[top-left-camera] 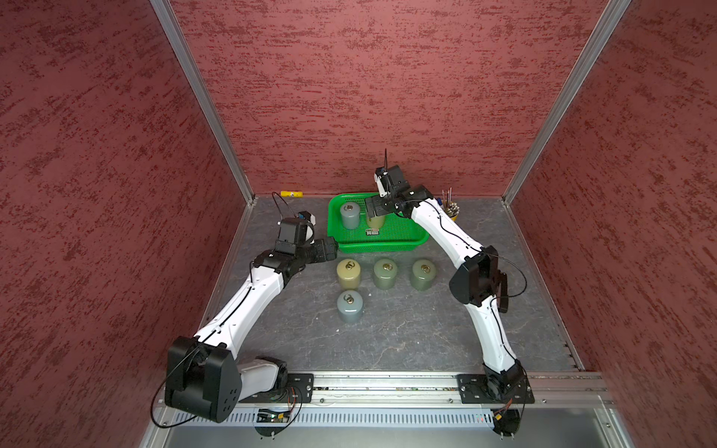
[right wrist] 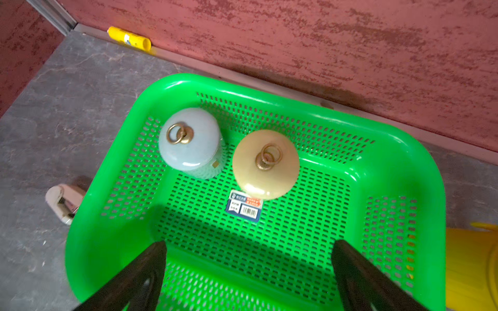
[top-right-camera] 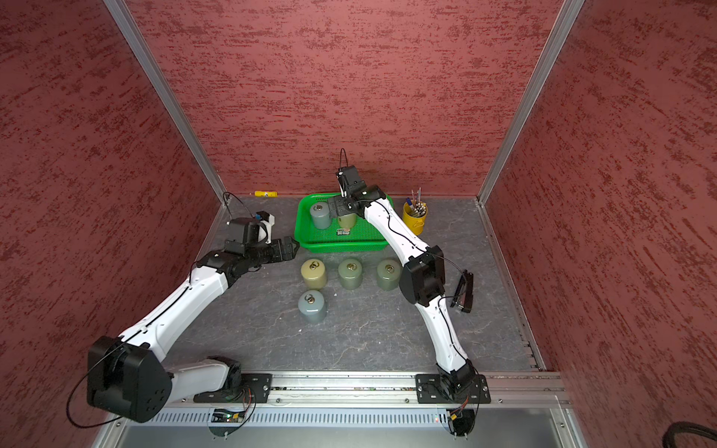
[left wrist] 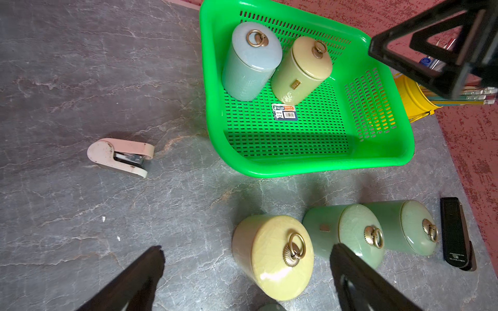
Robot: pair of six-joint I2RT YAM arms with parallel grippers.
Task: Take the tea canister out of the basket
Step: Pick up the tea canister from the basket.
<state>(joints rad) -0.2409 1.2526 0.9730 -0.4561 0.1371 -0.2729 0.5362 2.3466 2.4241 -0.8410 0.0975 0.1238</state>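
Canisters of tea, a blue-grey canister [right wrist: 188, 142] and a beige canister [right wrist: 265, 164], stand upright side by side in the far half of the green basket [right wrist: 404, 167], axes vertical, ring lids up; the near floor lies bare beyond a label [right wrist: 244, 206]. Above hangs the right gripper [right wrist: 249, 243], jaws wide, empty; the left gripper [left wrist: 248, 249], likewise wide, hovers outside the near rim.

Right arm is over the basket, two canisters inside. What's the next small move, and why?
Probably lower the right gripper around the tan canister. Its jaws stand open and empty above the basket, and in both top views that canister stands upright just beneath them, while the blue-grey canister stands farther off to the side.
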